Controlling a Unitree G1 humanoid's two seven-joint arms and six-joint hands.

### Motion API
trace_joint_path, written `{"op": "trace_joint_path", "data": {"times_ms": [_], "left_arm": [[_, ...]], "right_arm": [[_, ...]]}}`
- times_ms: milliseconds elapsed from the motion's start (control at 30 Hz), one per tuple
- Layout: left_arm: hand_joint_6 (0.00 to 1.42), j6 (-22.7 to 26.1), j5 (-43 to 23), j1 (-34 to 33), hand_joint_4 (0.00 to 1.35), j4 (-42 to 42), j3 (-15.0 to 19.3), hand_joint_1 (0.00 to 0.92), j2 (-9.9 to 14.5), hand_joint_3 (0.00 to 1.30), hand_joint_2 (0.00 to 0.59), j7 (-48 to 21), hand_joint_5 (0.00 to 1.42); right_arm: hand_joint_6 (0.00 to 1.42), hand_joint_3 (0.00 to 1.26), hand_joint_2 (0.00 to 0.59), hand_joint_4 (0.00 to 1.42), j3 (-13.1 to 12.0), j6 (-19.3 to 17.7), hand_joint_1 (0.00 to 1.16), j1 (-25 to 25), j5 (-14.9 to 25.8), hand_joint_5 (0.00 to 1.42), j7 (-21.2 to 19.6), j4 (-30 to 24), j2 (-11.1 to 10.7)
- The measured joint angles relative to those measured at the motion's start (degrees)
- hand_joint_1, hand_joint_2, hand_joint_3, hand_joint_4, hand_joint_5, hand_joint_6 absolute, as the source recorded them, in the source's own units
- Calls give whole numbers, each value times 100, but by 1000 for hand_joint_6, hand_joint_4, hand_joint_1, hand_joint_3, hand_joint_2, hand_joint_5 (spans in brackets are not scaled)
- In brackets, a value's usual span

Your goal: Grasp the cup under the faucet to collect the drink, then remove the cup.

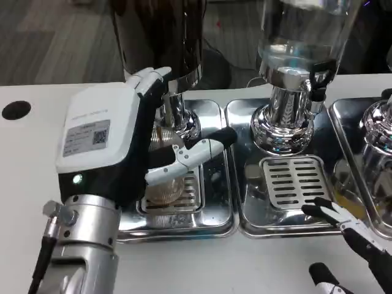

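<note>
**Left hand wraps the cup under the left dispenser's faucet**

The left hand point(131, 131) stands upright over the left drip tray point(214, 208), its white back turned to the camera and bearing a label with a code square. Its fingers curl round a clear plastic cup point(164, 165), the thumb reaching across the cup's near side with its black tip pointing right, so the hand grips the cup. The cup is largely hidden behind the hand; what shows of it is a ribbed transparent wall and a round base resting on, or just above, the slotted grate of that tray; which of the two cannot be told. Directly above the cup is the chrome faucet point(177, 113) of the left dispenser point(160, 37), whose dark body rises out of the top of the picture. Whether any drink is flowing or has gathered in the cup cannot be made out.

To the right of the cup, on a second steel tray point(251, 211), stands another dispenser point(300, 49) with a clear tank, a chrome pedestal and a black tap handle; a slotted grate point(294, 184) lies in front of its base. Farther right of the cup, at the picture's edge, is part of a third chrome dispenser point(376, 125) on its own tray.

The right hand point(352, 245) hangs low, well to the right of the cup, near the front rim of the second tray. Its black-and-white fingers are spread and hold nothing.

Left of the cup, a dark round hole point(16, 109) sits in the white table point(30, 184).
</note>
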Motion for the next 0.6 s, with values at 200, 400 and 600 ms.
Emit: {"op": "trace_joint_path", "data": {"times_ms": [200, 400, 600], "left_arm": [[840, -106, -3, 133, 202, -20, 28, 75, -55, 263, 58, 80, 639], [840, -187, -3, 183, 199, -20, 80, 75, -94, 261, 58, 87, 639], [840, -243, -3, 213, 199, -21, 109, 75, -152, 261, 58, 88, 639]], "right_arm": [[0, 187, 370, 76, 6, -1, 477, 32, 0, 37, 1, -1, 0], [0, 182, 370, 75, 7, -3, 476, 57, 0, 37, 2, -1, 0], [0, 181, 371, 73, 9, -24, 475, 73, 1, 37, 3, -2, 0]]}}
